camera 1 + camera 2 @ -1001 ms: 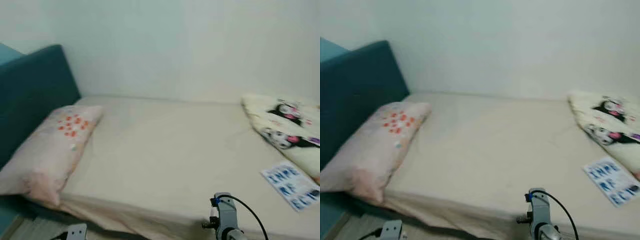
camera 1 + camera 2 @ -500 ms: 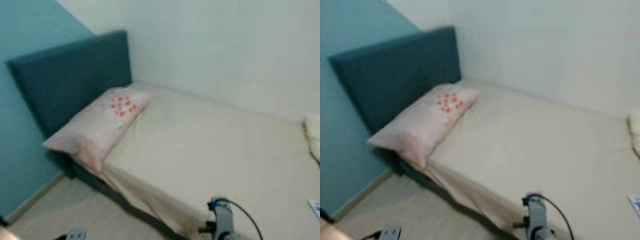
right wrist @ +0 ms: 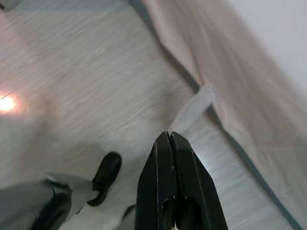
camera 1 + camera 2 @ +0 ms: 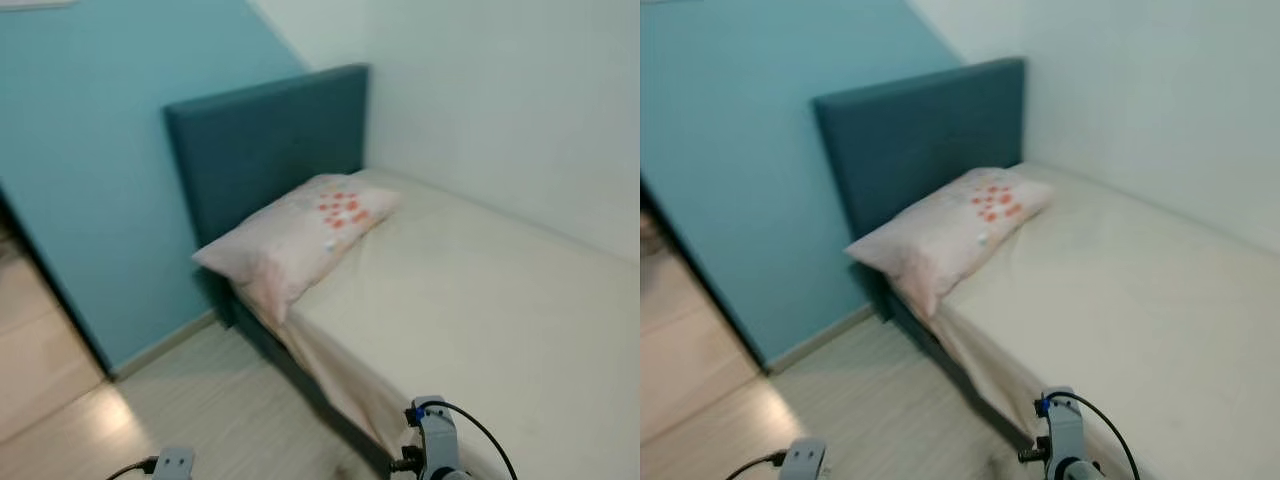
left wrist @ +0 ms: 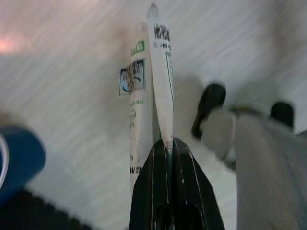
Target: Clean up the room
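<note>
Pillow (image 4: pixel 300 240) lies against the headboard (image 4: pixel 265 145). Left gripper (image 5: pixel 165 143) pinches a white tube (image 5: pixel 151 81) above the floor (image 5: pixel 72 86); right gripper (image 3: pixel 171 136) is closed on a thin white strip

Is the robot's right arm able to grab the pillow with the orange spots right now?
Probably not yet. The right gripper hangs low over the wooden floor by the bed's edge, fingers shut on a thin white strip, while the pillow lies up at the headboard. Nothing blocks the way; it likely needs to step closer.

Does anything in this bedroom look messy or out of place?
The pillow sits askew, overhanging the bed's edge, and the sheet sags off the corner toward the floor. The left gripper is shut on a white tube.
</note>
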You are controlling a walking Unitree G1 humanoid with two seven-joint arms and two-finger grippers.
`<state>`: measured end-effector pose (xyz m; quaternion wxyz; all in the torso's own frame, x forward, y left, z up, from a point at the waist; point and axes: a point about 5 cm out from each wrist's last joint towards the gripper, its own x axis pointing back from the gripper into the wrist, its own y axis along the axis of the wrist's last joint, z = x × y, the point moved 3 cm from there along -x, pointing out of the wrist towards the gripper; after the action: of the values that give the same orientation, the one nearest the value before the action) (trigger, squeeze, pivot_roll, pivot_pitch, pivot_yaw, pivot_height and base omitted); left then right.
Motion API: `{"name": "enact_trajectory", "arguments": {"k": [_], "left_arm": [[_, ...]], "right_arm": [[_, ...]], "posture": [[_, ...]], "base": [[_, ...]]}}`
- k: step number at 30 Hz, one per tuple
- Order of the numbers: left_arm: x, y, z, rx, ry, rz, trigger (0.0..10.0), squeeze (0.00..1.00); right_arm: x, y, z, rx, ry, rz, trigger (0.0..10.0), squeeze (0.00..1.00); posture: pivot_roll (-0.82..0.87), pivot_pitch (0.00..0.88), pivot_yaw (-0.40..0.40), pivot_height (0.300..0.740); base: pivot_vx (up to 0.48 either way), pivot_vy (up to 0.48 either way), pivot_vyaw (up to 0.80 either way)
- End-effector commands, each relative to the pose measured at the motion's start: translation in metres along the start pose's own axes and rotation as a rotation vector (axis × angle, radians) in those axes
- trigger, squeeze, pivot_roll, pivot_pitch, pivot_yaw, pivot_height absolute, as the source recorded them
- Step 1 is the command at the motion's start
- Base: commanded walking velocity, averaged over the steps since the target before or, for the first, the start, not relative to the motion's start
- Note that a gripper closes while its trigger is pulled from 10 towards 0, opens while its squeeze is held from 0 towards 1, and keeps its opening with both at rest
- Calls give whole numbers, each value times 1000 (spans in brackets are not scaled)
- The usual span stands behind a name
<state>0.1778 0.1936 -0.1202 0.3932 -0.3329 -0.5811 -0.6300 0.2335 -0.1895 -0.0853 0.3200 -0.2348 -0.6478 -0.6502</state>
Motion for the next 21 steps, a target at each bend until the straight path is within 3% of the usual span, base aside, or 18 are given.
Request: {"name": "enact_trajectory", "arguments": {"k": [1,5,8,9,14,21], "left_arm": [[0,3,-2,-19,-2,-4,10000,0],[0,1,-3,-24,-2,0,10000,0],[0,1,-3,-25,-2,1,10000,0],[0,-3,-8,-53,-14,11,10000,0],[1,-6,-15,-79,-26,19,10000,0],[0,0,-2,-90,5,1,10000,0]], "right_arm": [[1,-9,-1,-6,-10,38,10000,0],[8,-32,-7,-51,-53,115,10000,0],[10,-37,-9,-57,-61,129,10000,0],[16,-54,-10,-59,-75,175,10000,0],[22,-69,-11,-62,-84,214,10000,0],[25,-78,-12,-50,-93,247,10000,0]], "posture": [[-94,0,-10,740],[-88,0,-14,740],[-88,0,-14,740],[-78,0,-24,740],[-78,0,-26,740],[-77,0,-27,740]], "base": [[0,0,738],[0,0,738],[0,0,738],[0,0,738],[0,0,738],[0,0,736]]}}
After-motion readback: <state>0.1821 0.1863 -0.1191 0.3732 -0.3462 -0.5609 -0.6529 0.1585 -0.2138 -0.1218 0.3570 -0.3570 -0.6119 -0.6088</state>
